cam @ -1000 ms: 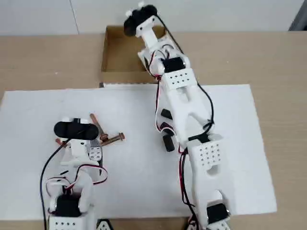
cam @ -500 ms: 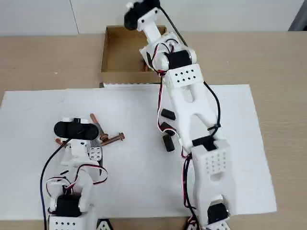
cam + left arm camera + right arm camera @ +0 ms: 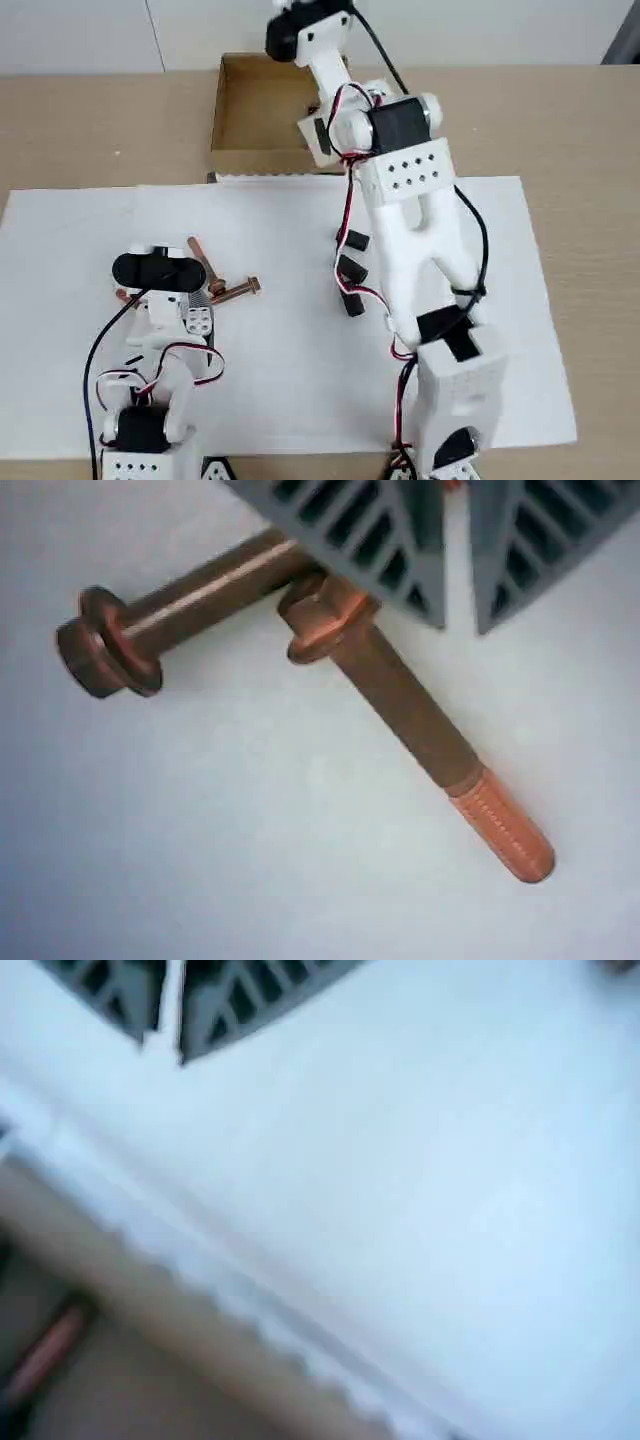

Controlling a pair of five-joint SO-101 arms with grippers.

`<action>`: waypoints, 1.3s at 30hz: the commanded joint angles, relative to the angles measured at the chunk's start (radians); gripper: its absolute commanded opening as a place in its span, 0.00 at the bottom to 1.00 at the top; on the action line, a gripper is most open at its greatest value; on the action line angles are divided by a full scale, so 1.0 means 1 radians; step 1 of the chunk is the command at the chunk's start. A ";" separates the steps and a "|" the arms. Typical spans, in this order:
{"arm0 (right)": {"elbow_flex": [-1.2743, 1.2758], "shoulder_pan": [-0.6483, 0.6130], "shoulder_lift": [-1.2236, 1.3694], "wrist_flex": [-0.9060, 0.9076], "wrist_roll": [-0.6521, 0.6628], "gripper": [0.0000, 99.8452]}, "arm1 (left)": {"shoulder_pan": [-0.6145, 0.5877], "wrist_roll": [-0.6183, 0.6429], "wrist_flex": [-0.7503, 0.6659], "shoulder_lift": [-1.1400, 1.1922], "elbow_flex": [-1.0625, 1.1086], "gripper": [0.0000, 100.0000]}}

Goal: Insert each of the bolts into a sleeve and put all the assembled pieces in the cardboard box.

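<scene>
Two copper bolts (image 3: pixel 400 695) (image 3: pixel 180 605) lie crossed on the white paper just under my left gripper (image 3: pixel 459 623), whose grey ribbed fingers stand nearly together. From above, that gripper (image 3: pixel 203 296) sits among the bolts (image 3: pixel 236 289). My right gripper (image 3: pixel 321 136) hangs at the near right corner of the cardboard box (image 3: pixel 240 150), fingers (image 3: pixel 250 995) close together with nothing between them. A copper bolt (image 3: pixel 45 1353) lies inside the box. Three black sleeves (image 3: pixel 350 269) rest on the paper beside the right arm.
A white paper sheet (image 3: pixel 280 380) covers the wooden table in front of the box. The right arm (image 3: pixel 410 230) stretches from the near edge up to the box and passes over the sleeves' right side.
The right arm has swung to the right and drawn back from over the box, its gripper now at the box's near right corner. The left arm has kept still.
</scene>
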 commanded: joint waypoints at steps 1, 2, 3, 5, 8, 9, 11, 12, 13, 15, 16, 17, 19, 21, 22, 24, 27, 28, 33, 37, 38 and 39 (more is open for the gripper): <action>-0.052 -0.002 -0.077 0.131 -0.063 0.00 | -0.002 -0.002 -0.003 -0.011 -0.002 0.00; -0.052 -0.002 -0.081 0.150 -0.083 0.00 | -0.002 -0.002 -0.003 -0.011 -0.002 0.00; -0.052 -0.002 -0.090 0.156 -0.103 0.00 | -0.002 -0.002 -0.003 -0.011 -0.002 0.00; -0.048 -0.005 -0.114 0.162 -0.135 0.00 | -0.002 -0.002 -0.003 -0.011 -0.002 0.00; -0.003 -0.025 -0.170 0.165 -0.155 0.00 | -0.002 -0.002 -0.003 -0.011 -0.002 0.00; 0.037 -0.033 -0.197 0.166 -0.155 0.00 | -0.002 -0.002 -0.003 -0.011 -0.002 0.00; 0.129 -0.048 -0.269 0.166 -0.172 0.00 | -0.002 -0.002 -0.003 -0.011 -0.002 0.00; 0.180 -0.059 -0.314 0.166 -0.183 0.00 | -0.002 -0.002 -0.003 -0.011 -0.002 0.00; 0.230 -0.067 -0.354 0.166 -0.193 0.00 | -0.002 -0.002 -0.003 -0.011 -0.002 0.00; 0.341 -0.073 -0.426 0.162 -0.219 0.00 | -0.002 -0.002 -0.003 -0.011 -0.002 0.00; 0.393 -0.084 -0.453 0.162 -0.232 0.00 | -0.002 -0.002 -0.003 -0.011 -0.002 0.00; 0.443 -0.088 -0.478 0.162 -0.244 0.00 | -0.002 -0.002 -0.003 -0.011 -0.002 0.00; 0.535 -0.094 -0.521 0.160 -0.275 0.00 | -0.002 -0.002 -0.003 -0.011 -0.002 0.00; 0.609 -0.096 -0.547 0.157 -0.278 0.00 | -0.002 -0.002 -0.003 -0.011 -0.002 0.00; 0.640 -0.096 -0.556 0.156 -0.278 0.00 | -0.002 -0.002 -0.003 -0.011 -0.002 0.00; 0.700 -0.090 -0.559 0.156 -0.281 0.00 | -0.002 -0.002 -0.003 -0.011 -0.002 0.00; 0.796 -0.090 -0.559 0.151 -0.279 0.00 | -0.003 -0.002 -0.003 -0.011 -0.002 0.00; 0.829 -0.091 -0.559 0.137 -0.279 0.00 | -0.003 -0.002 -0.003 -0.011 -0.002 0.00; 1.010 -0.090 -0.559 -0.001 -0.264 0.00 | -0.003 -0.002 -0.003 -0.011 -0.002 0.00; 1.128 -0.094 -0.559 -0.113 -0.166 0.00 | -0.003 -0.002 -0.003 -0.011 -0.002 0.00; 1.146 -0.094 -0.559 -0.131 -0.155 0.00 | -0.003 -0.002 -0.003 -0.011 -0.002 0.00; 1.163 -0.093 -0.559 -0.153 -0.147 0.00 | -0.003 -0.002 -0.003 -0.011 -0.002 0.00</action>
